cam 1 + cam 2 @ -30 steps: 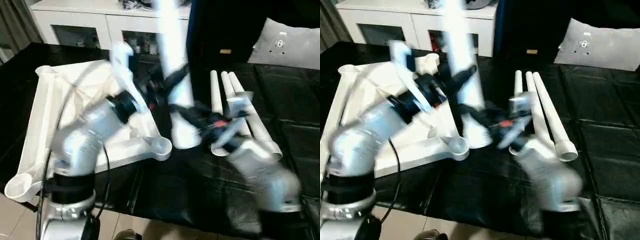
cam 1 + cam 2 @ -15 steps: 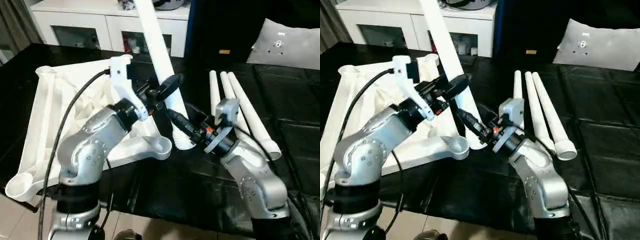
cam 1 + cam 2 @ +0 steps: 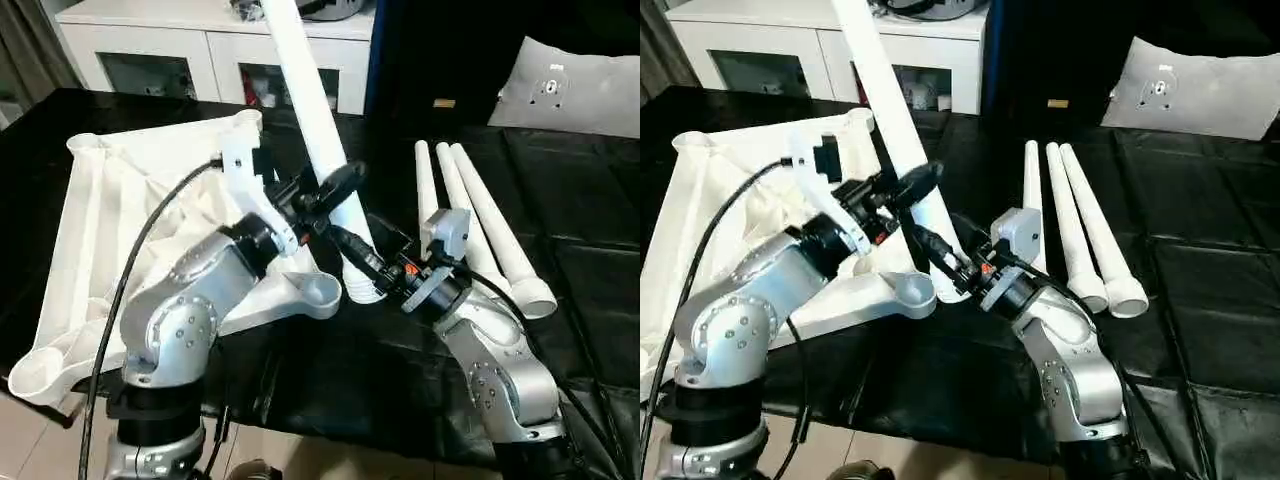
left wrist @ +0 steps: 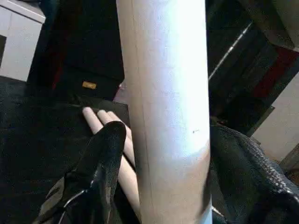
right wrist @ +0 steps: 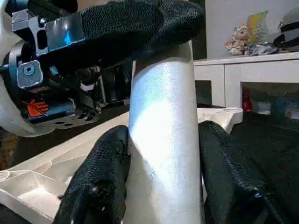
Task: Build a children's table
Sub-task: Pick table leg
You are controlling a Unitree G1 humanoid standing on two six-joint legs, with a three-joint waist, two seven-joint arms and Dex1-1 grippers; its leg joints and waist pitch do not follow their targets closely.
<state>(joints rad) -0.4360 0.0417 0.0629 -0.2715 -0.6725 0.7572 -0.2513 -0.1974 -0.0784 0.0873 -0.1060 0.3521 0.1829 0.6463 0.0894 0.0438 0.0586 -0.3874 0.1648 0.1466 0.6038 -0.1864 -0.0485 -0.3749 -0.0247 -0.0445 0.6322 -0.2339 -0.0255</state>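
Right wrist view: tube leg (image 5: 163,154) clamped between right pincer (image 5: 163,186) fingers.

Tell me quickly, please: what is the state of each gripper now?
Left gripper: closed on the raised white leg.
Right gripper: closed on the same leg, lower down.

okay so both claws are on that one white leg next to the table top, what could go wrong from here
1. The held leg leans steeply, and its lower end sits beside the near corner socket, not in it. Pushing down now may miss the socket.
2. The left claw and right claw grip close together low on the leg, so the long upper part could swing.
3. The three spare legs lie just beside the right arm and could be knocked rolling.
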